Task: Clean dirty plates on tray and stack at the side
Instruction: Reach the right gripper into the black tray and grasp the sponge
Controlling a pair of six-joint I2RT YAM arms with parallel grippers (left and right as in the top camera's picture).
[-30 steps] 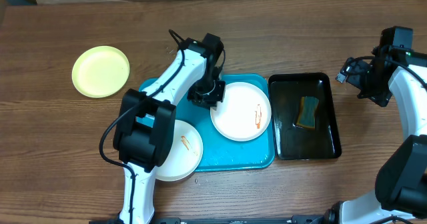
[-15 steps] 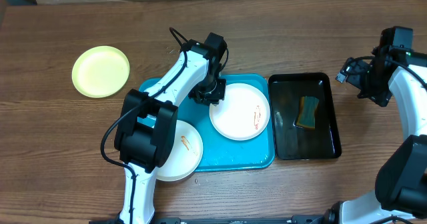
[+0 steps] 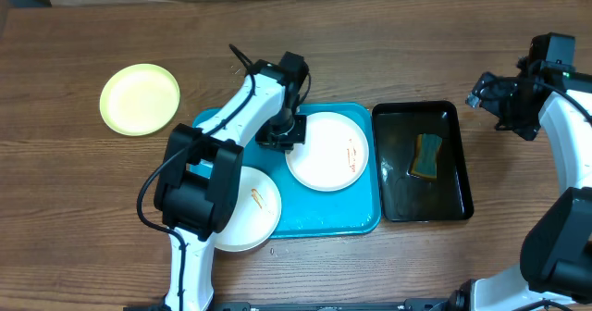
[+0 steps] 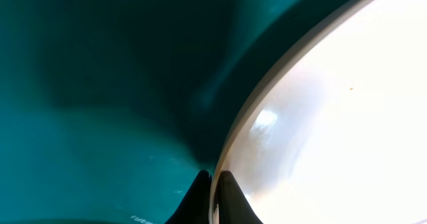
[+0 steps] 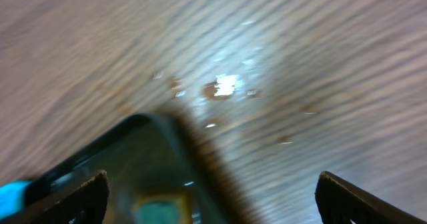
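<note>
A white plate (image 3: 328, 154) with an orange smear lies on the right half of the turquoise tray (image 3: 319, 220). My left gripper (image 3: 282, 133) is shut on its left rim. In the left wrist view the two dark fingertips (image 4: 213, 196) pinch the plate's (image 4: 347, 111) edge over the tray floor (image 4: 93, 117). A second white plate (image 3: 250, 209) with a smear overhangs the tray's front left corner. The yellow-green plate (image 3: 140, 99) sits on the table at far left. My right gripper (image 3: 486, 98) hangs open, holding nothing, above the table by the black tray's far right corner.
A black tray (image 3: 422, 195) holding liquid and a teal-and-yellow sponge (image 3: 427, 155) stands right of the turquoise tray. The right wrist view, blurred, shows that black tray's corner (image 5: 133, 157), the sponge (image 5: 160, 207) and wet spots on the wood (image 5: 223, 87).
The left gripper's fingers have closed on the white plate's rim, and the plate has slid slightly to the left. The right gripper has shifted a little, still open.
</note>
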